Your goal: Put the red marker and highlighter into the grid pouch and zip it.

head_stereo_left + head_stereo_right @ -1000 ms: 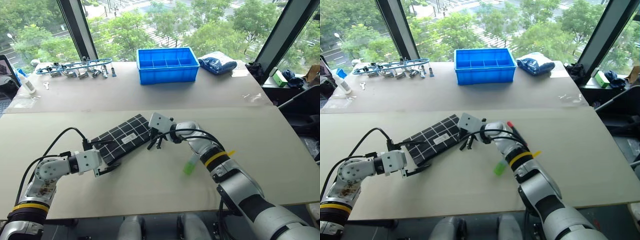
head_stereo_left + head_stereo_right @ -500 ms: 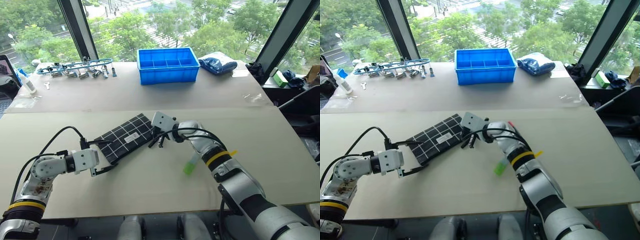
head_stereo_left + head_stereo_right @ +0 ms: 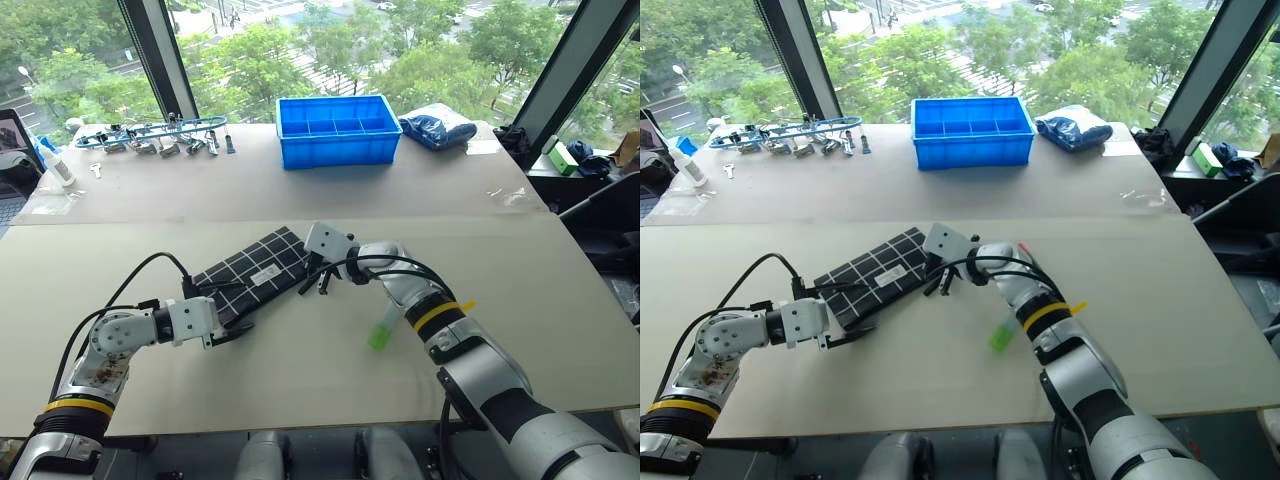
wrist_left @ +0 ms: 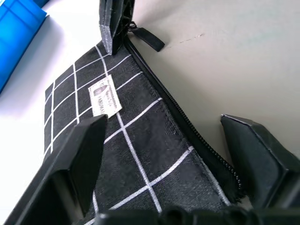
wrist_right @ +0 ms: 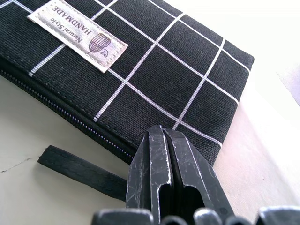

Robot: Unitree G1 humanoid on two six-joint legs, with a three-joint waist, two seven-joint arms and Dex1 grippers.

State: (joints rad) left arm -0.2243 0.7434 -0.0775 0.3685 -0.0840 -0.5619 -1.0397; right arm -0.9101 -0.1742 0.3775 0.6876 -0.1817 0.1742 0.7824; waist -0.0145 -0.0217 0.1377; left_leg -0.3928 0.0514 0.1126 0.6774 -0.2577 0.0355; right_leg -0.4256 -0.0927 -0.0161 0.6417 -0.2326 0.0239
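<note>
left eye view: the left arm reaches in low from the near left, forearm close to the table (image 3: 300, 390), wrist bent so the left gripper (image 3: 232, 320) points forward and to the right at the near end of the grid pouch (image 3: 255, 275). the right arm extends forward across the middle, elbow bent, and its wrist turns the right gripper (image 3: 312, 287) down and to the left onto the pouch's far-right end. the pouch lies flat and diagonal between the two grippers. the highlighter (image 3: 381, 328) lies on the table just beside the right forearm, well apart from the pouch.

right eye view: the red marker (image 3: 1020, 247) shows its red cap just past the right forearm, on the far side of the arm.

left wrist view: the left fingers (image 4: 86, 150) stand slightly apart and straddle the pouch's near end, one over the grid fabric, the other off the zipper (image 4: 183, 117) side above bare table. the zipper reads as zipped along its visible length. the right gripper's fingers sit at the far end.

right wrist view: the right fingers (image 5: 164, 173) are pressed together, tips at the pouch's zipper edge. whether they pinch fabric cannot be told. the pull tab (image 5: 79, 171) lies loose on the table beside them; the white label (image 5: 77, 35) faces up.
</note>
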